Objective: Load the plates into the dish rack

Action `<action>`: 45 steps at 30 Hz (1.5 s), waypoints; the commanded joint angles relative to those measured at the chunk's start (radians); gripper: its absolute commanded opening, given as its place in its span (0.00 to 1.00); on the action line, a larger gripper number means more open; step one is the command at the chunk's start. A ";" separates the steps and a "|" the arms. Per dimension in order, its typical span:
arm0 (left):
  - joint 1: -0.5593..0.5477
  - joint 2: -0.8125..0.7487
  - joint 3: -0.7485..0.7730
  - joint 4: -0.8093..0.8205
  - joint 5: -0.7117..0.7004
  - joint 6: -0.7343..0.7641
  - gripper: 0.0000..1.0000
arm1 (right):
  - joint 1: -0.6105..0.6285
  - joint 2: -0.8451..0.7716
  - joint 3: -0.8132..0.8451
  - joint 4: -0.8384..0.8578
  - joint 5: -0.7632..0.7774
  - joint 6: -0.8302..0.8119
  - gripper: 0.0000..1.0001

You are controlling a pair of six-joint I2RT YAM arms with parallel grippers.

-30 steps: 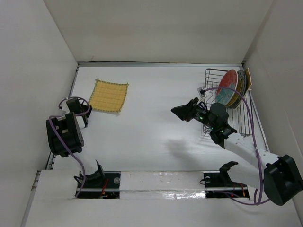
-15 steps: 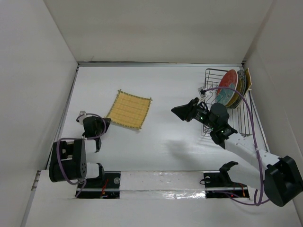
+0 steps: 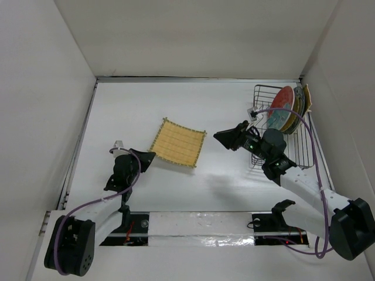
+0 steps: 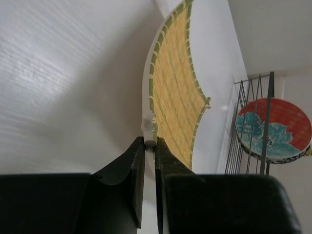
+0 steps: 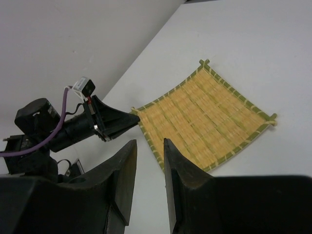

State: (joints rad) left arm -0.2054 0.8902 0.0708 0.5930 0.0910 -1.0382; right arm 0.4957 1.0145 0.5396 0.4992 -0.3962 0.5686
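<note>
The square yellow woven plate [image 3: 177, 144] hangs over the table's middle, held by its left corner in my left gripper [image 3: 150, 157], which is shut on it. In the left wrist view the plate [image 4: 178, 97] stands edge-on between the jaws of that gripper [image 4: 149, 144]. My right gripper [image 3: 220, 137] is open and empty, just right of the plate; its wrist view shows the plate [image 5: 204, 122] ahead of its fingertips [image 5: 149, 142]. The black wire dish rack [image 3: 291, 147] stands at the right with the red teal-flower plate [image 3: 280, 108] and other plates upright in it.
White walls close in the table on three sides. The rack [image 4: 253, 126] and red plate [image 4: 275, 129] show beyond the square plate in the left wrist view. The left arm's cable [image 3: 88, 205] loops near the front edge.
My left gripper has carried the square plate from the far left toward the table's middle, closer to my right gripper. The right arm has barely moved.
</note>
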 commanded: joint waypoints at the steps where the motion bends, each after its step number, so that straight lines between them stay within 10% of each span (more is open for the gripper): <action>1: -0.083 0.022 -0.022 0.045 -0.043 -0.083 0.00 | -0.008 -0.014 0.008 0.006 0.017 -0.026 0.35; 27: -0.092 0.450 -0.066 0.501 0.010 -0.178 0.19 | -0.017 0.001 0.019 -0.037 0.076 -0.064 0.35; 35: -0.092 0.549 -0.059 0.605 -0.039 -0.163 0.43 | -0.017 0.012 0.020 -0.034 0.072 -0.064 0.35; 39: -0.092 0.696 -0.055 0.755 -0.036 -0.174 0.31 | -0.017 0.015 0.020 -0.034 0.074 -0.065 0.35; 42: -0.092 0.849 -0.066 0.947 -0.034 -0.194 0.02 | -0.017 0.013 0.019 -0.037 0.076 -0.067 0.35; 45: -0.092 1.001 -0.101 1.168 -0.007 -0.232 0.00 | -0.017 0.015 0.020 -0.039 0.080 -0.070 0.35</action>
State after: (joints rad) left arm -0.2955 1.7741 0.0727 1.4387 0.0822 -1.2541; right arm 0.4847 1.0283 0.5396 0.4347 -0.3298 0.5190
